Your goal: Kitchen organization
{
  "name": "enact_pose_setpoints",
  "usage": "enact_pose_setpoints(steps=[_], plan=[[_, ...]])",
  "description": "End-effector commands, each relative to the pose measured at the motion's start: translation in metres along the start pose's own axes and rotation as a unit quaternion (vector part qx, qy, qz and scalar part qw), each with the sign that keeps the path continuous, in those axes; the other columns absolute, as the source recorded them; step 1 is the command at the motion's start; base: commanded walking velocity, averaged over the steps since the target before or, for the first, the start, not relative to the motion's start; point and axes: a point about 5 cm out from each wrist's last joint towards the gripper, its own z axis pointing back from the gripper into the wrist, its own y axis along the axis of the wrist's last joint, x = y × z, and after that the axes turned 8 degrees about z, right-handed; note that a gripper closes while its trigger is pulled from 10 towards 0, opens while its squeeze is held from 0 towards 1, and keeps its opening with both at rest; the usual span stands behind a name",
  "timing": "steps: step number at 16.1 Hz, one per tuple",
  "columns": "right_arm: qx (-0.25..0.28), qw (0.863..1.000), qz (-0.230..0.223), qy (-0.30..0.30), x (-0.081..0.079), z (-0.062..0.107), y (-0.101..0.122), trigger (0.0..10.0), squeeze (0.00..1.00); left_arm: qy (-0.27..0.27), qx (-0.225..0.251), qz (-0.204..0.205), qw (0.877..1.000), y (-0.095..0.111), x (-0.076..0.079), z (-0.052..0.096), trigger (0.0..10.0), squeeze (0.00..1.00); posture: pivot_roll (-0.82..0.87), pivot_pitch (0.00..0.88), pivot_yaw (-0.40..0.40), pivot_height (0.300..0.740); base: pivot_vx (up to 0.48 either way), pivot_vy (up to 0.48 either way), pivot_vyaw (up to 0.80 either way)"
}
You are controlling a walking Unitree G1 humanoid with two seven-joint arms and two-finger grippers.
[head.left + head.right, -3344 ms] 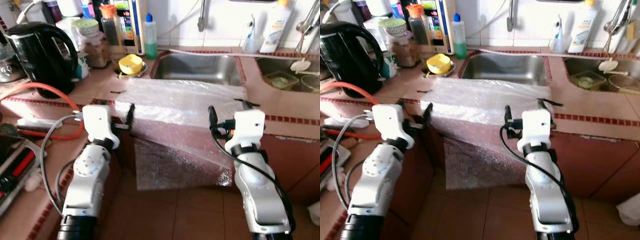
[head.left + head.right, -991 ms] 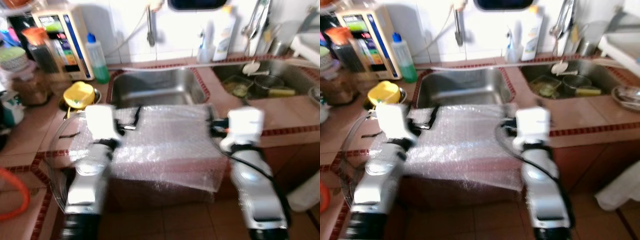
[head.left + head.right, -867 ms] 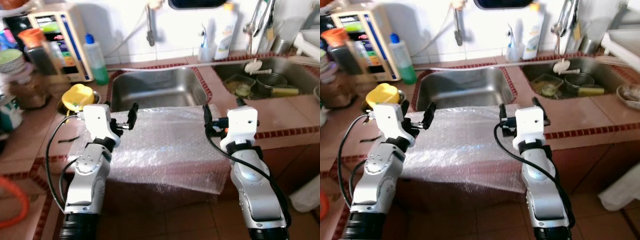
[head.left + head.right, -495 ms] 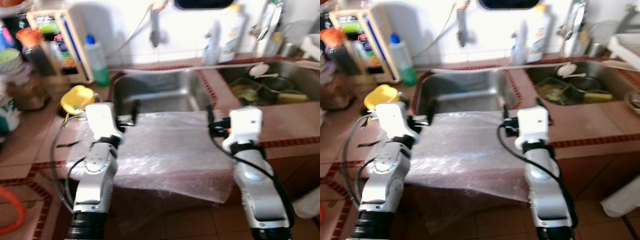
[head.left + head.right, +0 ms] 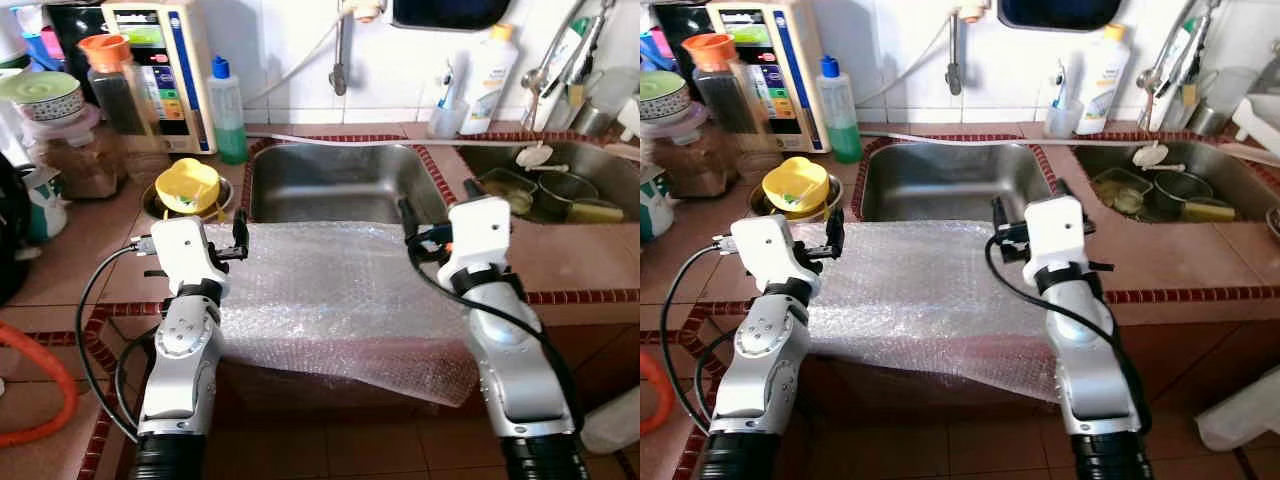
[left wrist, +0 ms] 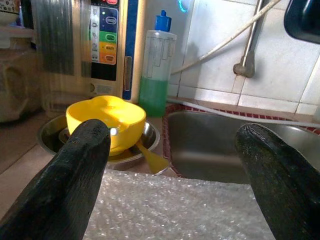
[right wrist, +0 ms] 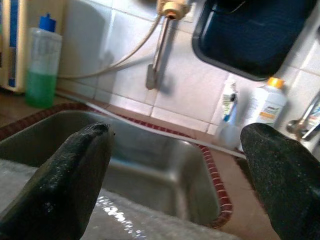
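1. Bubble wrap sheet (image 5: 330, 290) lies on the counter (image 5: 590, 265) just in front of the sink (image 5: 335, 185), near edge drooping over the counter front.
2. Left gripper (image 5: 238, 232) at the sheet's 10 o'clock corner, right gripper (image 5: 408, 222) at 2 o'clock; both spread wide, holding nothing.
3. Looks like pre-grasp: next, lower onto the far corners and pinch.

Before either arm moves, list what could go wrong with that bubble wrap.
1. The bubble wrap hangs over the counter's front edge; both open grippers, left gripper and right gripper, hover at its far corners without holding it, so a nudge might slide it to the floor.
2. Its far edge lies at the sink rim; a push forward could tip it in.
3. The yellow bowl sits near the left gripper and might get knocked.
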Motion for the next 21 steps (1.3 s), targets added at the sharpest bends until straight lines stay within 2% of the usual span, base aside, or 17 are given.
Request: enact_pose_setpoints(steps=[1,4,7,9,10,12,13,14,16,17,18,20,21], plan=[[0.002,1.0,-0.007,0.003,-0.002,-0.003,0.002,10.0,0.0,-0.011,-0.003,-0.005,1.0,0.0,0.004,0.0,10.0,0.0,0.0,0.009,-0.009,0.74,0.0,0.0,0.0],[0.001,1.0,-0.008,-0.008,0.0,0.0,0.001,10.0,0.0,-0.038,-0.003,-0.01,0.999,0.002,0.015,-0.001,10.0,0.0,-0.03,0.016,0.039,0.74,0.0,0.0,0.0],[-0.003,0.999,-0.012,-0.041,0.002,0.0,-0.001,10.0,0.0,-0.071,-0.01,-0.017,0.997,0.002,0.024,-0.013,10.0,0.0,-0.03,0.029,0.067,0.74,0.0,0.0,0.0],[0.002,0.999,-0.011,-0.038,-0.001,-0.008,0.003,10.0,0.0,-0.06,-0.004,-0.024,0.998,0.006,0.019,-0.018,10.0,0.0,-0.01,0.0,0.037,0.74,0.0,0.0,0.0],[0.003,1.0,0.004,-0.03,-0.004,-0.011,0.003,10.0,0.0,-0.051,-0.005,-0.033,0.998,0.005,0.014,-0.019,10.0,0.0,-0.02,0.0,0.016,0.74,0.0,0.0,0.0],[-0.029,0.999,-0.011,-0.029,-0.009,-0.017,-0.009,10.0,0.0,-0.03,-0.013,-0.029,0.999,-0.001,0.006,-0.018,10.0,0.0,-0.05,0.0,0.008,0.74,0.0,0.0,0.0],[-0.023,1.0,0.001,-0.019,-0.01,-0.019,-0.007,10.0,0.0,-0.039,-0.008,-0.029,0.999,-0.001,0.009,-0.018,10.0,0.0,-0.03,0.0,-0.006,0.74,0.0,0.0,0.0],[-0.02,1.0,0.001,-0.015,-0.012,-0.02,-0.011,10.0,0.0,-0.064,0.004,-0.054,0.996,-0.003,0.017,-0.019,10.0,0.0,-0.01,0.0,-0.005,0.74,0.0,0.0,0.0],[-0.021,1.0,0.002,-0.014,-0.013,-0.02,-0.016,10.0,0.0,-0.039,-0.005,-0.033,0.999,-0.006,0.013,-0.019,10.0,0.0,0.0,0.0,0.019,0.74,0.0,0.0,0.0],[-0.019,1.0,0.004,-0.021,-0.01,-0.019,-0.018,10.0,0.0,-0.035,-0.009,-0.029,0.999,-0.01,0.012,-0.016,10.0,0.0,0.0,0.0,0.024,0.74,0.0,0.0,0.0],[-0.025,0.999,0.006,-0.039,-0.002,-0.018,-0.022,10.0,0.0,-0.029,-0.028,-0.024,0.999,-0.023,0.009,-0.008,10.0,0.0,-0.01,0.0,0.038,0.74,0.0,0.0,0.0],[-0.036,0.998,0.0,-0.044,0.001,-0.016,-0.029,10.0,0.0,-0.024,-0.04,-0.022,0.999,-0.029,0.008,-0.008,10.0,0.0,0.0,0.0,0.024,0.74,0.0,0.0,0.0],[-0.031,0.998,0.007,-0.046,0.001,-0.017,-0.026,10.0,0.0,-0.034,-0.029,-0.039,0.998,-0.025,0.007,-0.01,10.0,0.0,-0.01,0.0,0.027,0.74,0.0,0.0,0.0]])
